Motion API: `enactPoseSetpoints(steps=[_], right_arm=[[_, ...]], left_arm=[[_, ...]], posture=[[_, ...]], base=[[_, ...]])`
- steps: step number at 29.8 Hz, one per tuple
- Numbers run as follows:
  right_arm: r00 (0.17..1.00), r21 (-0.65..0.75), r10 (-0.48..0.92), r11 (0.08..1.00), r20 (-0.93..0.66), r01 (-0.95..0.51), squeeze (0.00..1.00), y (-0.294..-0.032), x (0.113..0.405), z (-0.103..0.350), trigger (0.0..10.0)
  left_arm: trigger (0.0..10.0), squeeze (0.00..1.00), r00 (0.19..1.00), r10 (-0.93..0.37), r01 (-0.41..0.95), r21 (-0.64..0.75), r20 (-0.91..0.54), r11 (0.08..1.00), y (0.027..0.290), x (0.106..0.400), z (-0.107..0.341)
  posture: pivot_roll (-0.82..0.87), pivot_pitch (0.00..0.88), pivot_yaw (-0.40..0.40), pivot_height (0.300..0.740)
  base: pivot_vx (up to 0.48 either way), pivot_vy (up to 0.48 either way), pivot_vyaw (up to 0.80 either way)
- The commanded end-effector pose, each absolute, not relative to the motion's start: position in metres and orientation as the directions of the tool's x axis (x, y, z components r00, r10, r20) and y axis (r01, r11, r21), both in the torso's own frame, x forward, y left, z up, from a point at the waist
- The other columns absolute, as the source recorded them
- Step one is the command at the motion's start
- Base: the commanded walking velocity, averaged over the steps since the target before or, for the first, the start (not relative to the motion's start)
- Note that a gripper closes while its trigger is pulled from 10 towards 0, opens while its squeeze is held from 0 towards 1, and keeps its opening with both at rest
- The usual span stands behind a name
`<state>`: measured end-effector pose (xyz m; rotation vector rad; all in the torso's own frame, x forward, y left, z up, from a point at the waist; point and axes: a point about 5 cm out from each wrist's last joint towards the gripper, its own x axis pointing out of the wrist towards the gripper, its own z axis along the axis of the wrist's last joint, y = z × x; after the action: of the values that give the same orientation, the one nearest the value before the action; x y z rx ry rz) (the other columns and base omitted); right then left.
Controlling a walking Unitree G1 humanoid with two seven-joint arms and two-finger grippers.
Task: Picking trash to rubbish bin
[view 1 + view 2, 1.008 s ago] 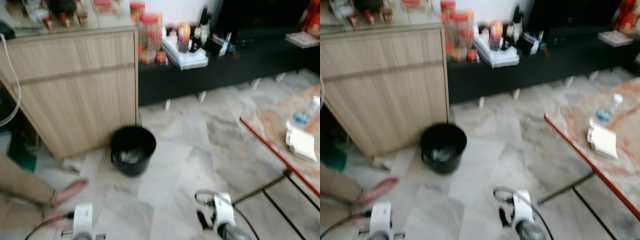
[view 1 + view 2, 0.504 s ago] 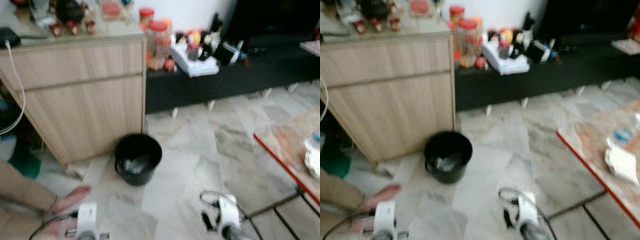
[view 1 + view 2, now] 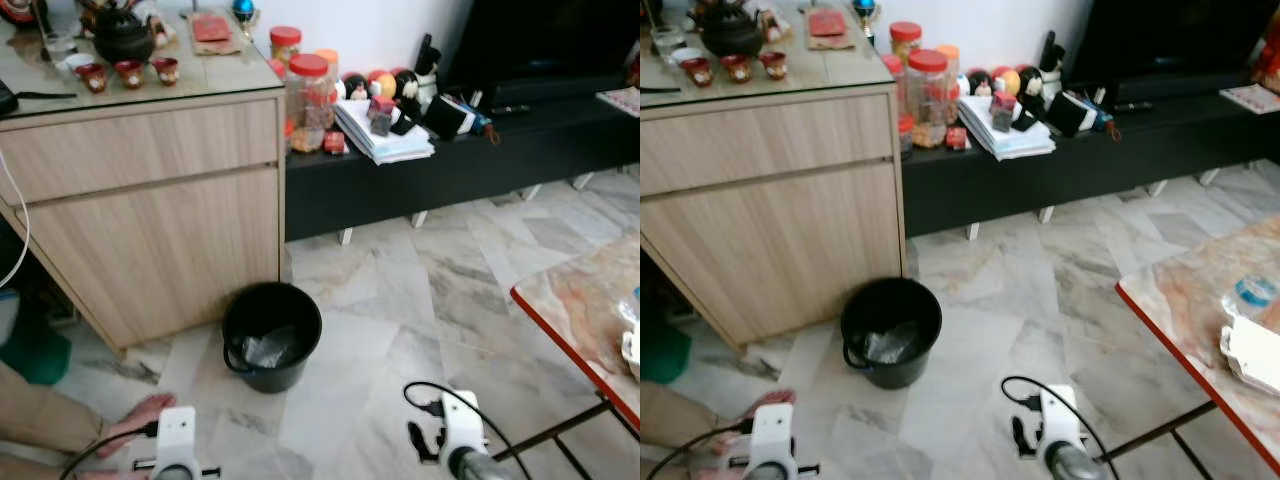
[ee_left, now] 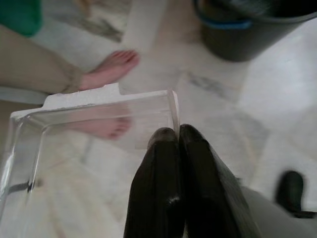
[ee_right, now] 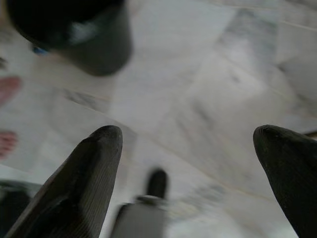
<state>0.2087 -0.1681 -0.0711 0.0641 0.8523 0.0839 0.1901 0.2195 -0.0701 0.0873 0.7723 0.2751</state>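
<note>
while the robot stands on the marble floor (image 3: 400,300), the scene reads like this:
bin: the black rubbish bin (image 3: 271,335) stands on the floor just in front of the wooden cabinet (image 3: 150,210), with some crumpled clear stuff inside.
left gripper: the left gripper (image 4: 178,136) is low at the near left, its two black fingers (image 4: 161,183) pressed together on the edge of a clear plastic container (image 4: 74,144).
right gripper: the right gripper (image 5: 188,144) hangs low at the near right with its fingers (image 5: 84,173) spread wide apart, nothing between them.
person: a bare foot (image 4: 111,67) and a tan trouser leg (image 4: 34,64) are on the floor at the near left, left of the bin.
table: a red-edged table (image 3: 1200,300) sits at the right, carrying a bottle (image 3: 1250,292) and a white packet (image 3: 1255,355).
far side: jars (image 3: 305,90) and a stack of papers (image 3: 385,140) rest on the low black bench (image 3: 460,165).
</note>
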Motion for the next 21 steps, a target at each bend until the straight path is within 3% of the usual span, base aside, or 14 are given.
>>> enactPoseSetpoints(steps=[1, 6, 11, 21], right_arm=[[0.647, 0.061, 0.067, 0.998, -0.760, -0.031, 0.00, -0.1805, 0.2051, -0.0721, 10.0], [0.648, 0.056, 0.072, 0.997, -0.758, -0.045, 0.00, -0.1801, 0.2056, -0.0718, 10.0], [0.648, 0.057, 0.071, 0.997, -0.758, -0.043, 0.00, -0.1796, 0.2056, -0.0719, 10.0], [0.649, 0.057, 0.065, 0.998, -0.758, -0.033, 0.00, -0.1809, 0.2054, -0.0719, 10.0]], left_arm=[[10.0, 0.00, 0.677, 0.263, -0.211, 0.160, -0.688, 0.964, 0.2126, 0.1902, -0.0719], [10.0, 0.00, 0.677, 0.262, -0.212, 0.160, -0.688, 0.964, 0.2124, 0.1901, -0.0720], [10.0, 0.00, 0.677, 0.262, -0.211, 0.159, -0.688, 0.964, 0.2128, 0.1900, -0.0719], [10.0, 0.00, 0.678, 0.262, -0.211, 0.160, -0.687, 0.964, 0.2125, 0.1901, -0.0719]], posture=[[0.04, 0.117, -0.083, 0.740], [0.04, 0.117, -0.083, 0.740], [0.04, 0.120, -0.082, 0.740], [0.04, 0.120, -0.082, 0.740]], base=[[0.334, 0.000, 0.00], [0.389, 0.000, 0.00], [0.334, 0.000, 0.66], [0.333, 0.000, 0.00]])
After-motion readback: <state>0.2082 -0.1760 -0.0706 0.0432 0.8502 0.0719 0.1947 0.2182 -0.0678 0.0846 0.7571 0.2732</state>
